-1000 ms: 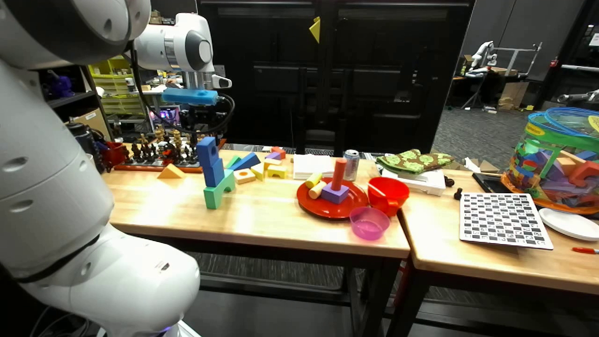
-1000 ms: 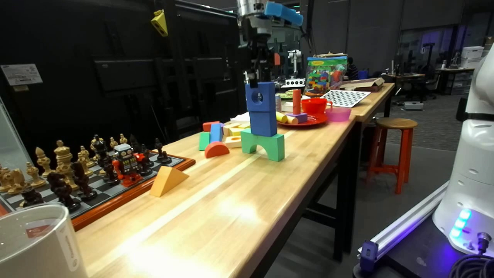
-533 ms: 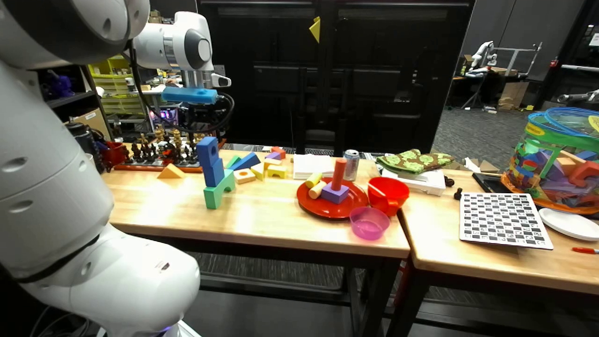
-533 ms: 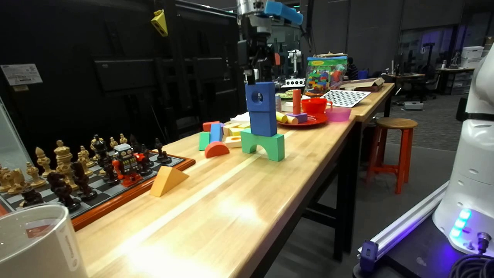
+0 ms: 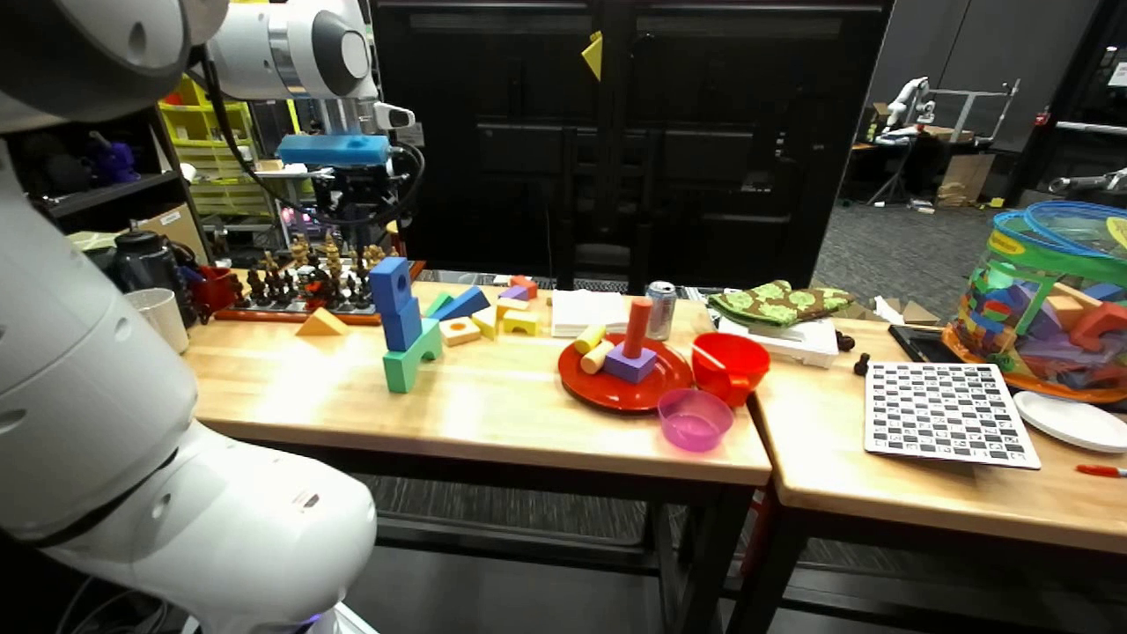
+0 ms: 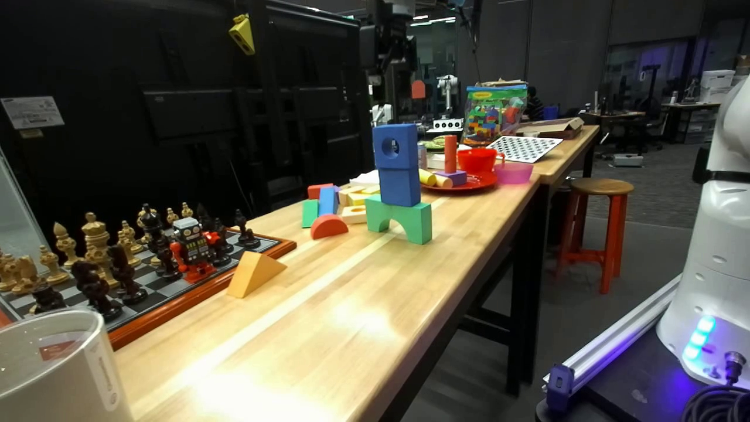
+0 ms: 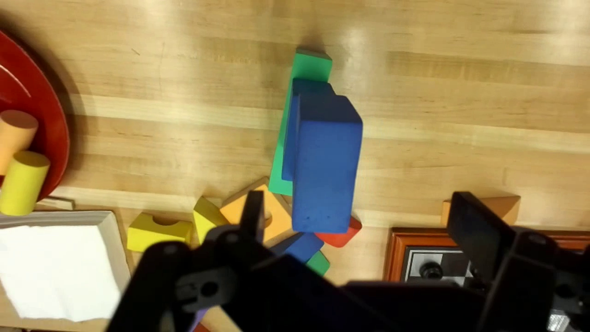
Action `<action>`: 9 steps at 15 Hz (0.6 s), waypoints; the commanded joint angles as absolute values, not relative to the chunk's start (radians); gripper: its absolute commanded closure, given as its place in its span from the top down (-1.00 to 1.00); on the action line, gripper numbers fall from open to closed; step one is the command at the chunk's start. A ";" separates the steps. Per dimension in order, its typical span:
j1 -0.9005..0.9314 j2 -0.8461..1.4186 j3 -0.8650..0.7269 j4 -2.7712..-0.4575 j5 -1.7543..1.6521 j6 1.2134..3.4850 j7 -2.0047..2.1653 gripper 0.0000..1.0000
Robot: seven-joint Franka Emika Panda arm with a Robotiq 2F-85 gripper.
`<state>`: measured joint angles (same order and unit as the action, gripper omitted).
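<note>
— Below the claw (image 7: 357, 205), which surface is recorded?

— A wooden table (image 7: 198, 78) is recorded. To the right of the claw in the wrist view, a chessboard (image 7: 395, 253) is found, partly hidden by it; to the far left, a red plate (image 7: 53, 115), with a stack of white paper (image 7: 55, 267) near it.

— In what condition is the claw found?

— Its fingers (image 7: 252, 207) are set wide apart. In an exterior view it is seen above the block tower (image 6: 400, 189), out of contact.

— How is the tower composed?

— A green arch (image 6: 419, 220) is stood upright on the table, beneath the claw. On the arch a lower blue block (image 5: 402, 328) is carried, and on that an upper blue block (image 7: 328, 177), pierced by a round hole and nearest to the claw; between the fingers it is framed in the wrist view.

— And smaller pieces?

— An orange wedge (image 7: 504, 210) is partly hidden by the finger nearer the chessboard; a yellow cylinder (image 7: 23, 184) is noted on the plate.
</note>
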<state>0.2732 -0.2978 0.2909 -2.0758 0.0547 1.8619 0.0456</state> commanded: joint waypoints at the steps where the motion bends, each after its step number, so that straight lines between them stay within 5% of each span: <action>1: 0.288 -0.350 0.314 -2.073 -0.009 1.800 0.009 1.00; 9: 0.340 -0.341 0.347 -2.077 -0.124 1.761 -0.169 1.00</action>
